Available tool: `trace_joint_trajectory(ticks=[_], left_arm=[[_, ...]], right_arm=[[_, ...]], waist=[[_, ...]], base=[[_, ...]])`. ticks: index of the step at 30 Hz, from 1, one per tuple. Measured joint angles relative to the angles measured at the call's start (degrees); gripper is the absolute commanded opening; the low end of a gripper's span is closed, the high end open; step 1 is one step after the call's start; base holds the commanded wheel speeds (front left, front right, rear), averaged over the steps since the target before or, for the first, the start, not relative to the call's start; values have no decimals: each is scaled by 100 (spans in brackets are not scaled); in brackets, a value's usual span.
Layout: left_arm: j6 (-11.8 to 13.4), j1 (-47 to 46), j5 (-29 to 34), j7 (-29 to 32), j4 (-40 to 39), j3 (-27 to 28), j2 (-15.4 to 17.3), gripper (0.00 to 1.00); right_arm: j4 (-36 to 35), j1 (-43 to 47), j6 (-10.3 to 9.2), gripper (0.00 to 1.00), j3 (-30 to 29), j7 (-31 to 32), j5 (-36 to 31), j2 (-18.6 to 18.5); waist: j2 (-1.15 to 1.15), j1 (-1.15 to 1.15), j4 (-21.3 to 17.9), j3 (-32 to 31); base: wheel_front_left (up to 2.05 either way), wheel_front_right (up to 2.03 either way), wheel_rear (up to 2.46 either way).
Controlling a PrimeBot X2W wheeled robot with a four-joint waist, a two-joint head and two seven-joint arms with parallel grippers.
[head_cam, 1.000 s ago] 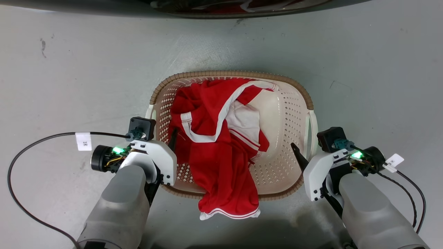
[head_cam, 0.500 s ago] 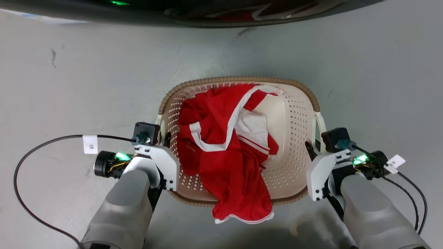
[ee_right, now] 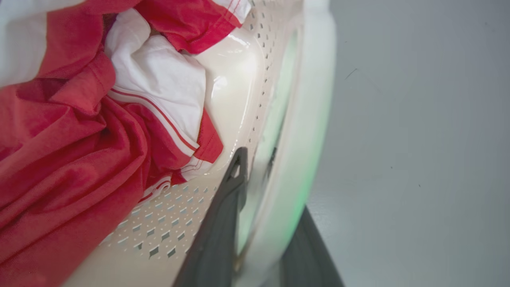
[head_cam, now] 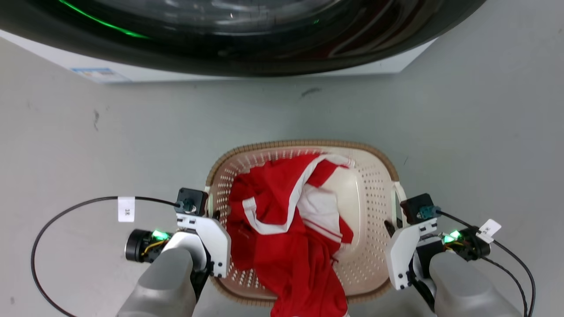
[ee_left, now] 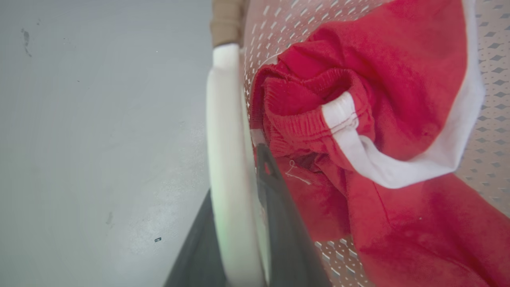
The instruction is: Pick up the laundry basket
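Cream basket [head_cam: 299,144] sits between the claws. Left claw [head_cam: 210,214] and right claw [head_cam: 393,225], fingers loose inside it a second ago, now each clamp a side handle [ee_left: 225,119], so lifting can likely begin.

You're looking down on a smooth grey floor [head_cam: 88,141] with a dark mark [head_cam: 95,119] at the left and a smear [head_cam: 311,91] near the middle. The washing machine [head_cam: 246,44] stands on it along the far edge, white body under a dark glossy door. The laundry basket [head_cam: 374,185] is nearer you, well apart from the machine — whether it touches the floor can't be told.
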Motion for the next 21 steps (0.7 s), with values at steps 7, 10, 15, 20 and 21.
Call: trace_joint_trajectory(ticks=[7, 10, 15, 20, 21], left_arm=[[18, 279, -353, 380, 9, -292, 14, 0], [24, 384, -521, 553, 13, -420, 20, 0], [25, 573, -814, 786, 7, -632, 40, 0], [25, 762, -1080, 1023, -35, -832, 99, 0], [25, 782, -1135, 1067, -54, -877, 118, 0]], right_arm=[[-98, 267, -10, 0, 475, 423, 434, -26], [-129, 360, -27, 0, 675, 602, 630, -37], [-125, 509, -30, 0, 977, 817, 894, -45], [-120, 608, -30, 0, 1249, 929, 1105, -45], [-119, 609, -30, 0, 1293, 947, 1148, -45]], waist=[[0, 0, -17, -586], [0, 0, -30, -851], [0, 0, -43, -1316], [0, -1, -66, -1782], [0, -1, -76, -1868]], base=[[0, 0, 0], [0, 0, 0], [0, 0, 0], [0, 0, 0], [0, 0, 0]])
